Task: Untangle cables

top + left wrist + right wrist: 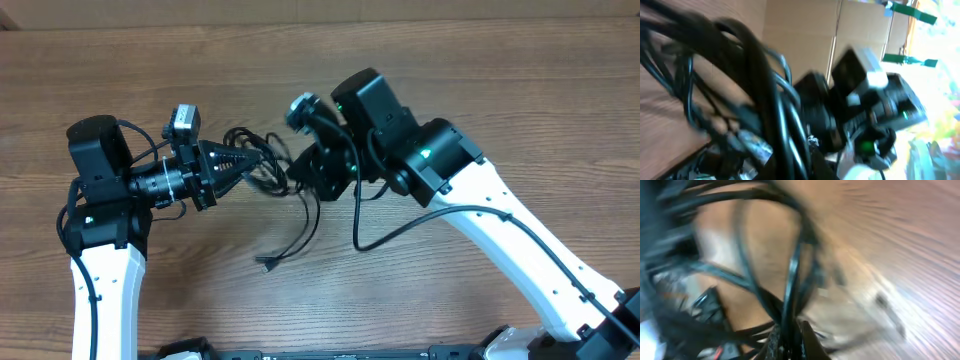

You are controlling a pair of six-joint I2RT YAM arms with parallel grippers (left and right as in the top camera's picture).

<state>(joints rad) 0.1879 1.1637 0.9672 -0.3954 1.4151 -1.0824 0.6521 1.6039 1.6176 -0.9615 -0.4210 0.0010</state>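
Thin black tangled cables (pixel 272 172) are clamped at their left by the left gripper (pixel 247 160) and at their right by the right gripper (pixel 301 172).

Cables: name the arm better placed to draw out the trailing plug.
Right, probably: the right gripper grips the cables where those strands drop to the plug; the left gripper sits at the knot's far side.

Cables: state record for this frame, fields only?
cables: black tangle held above table, between both arms
left fingers: closed in the tangle's left side
right fingers: closed on strands at its right side
loose end: two strands trail out, plug hanging in the air
wrist views: blurred, cables fill both
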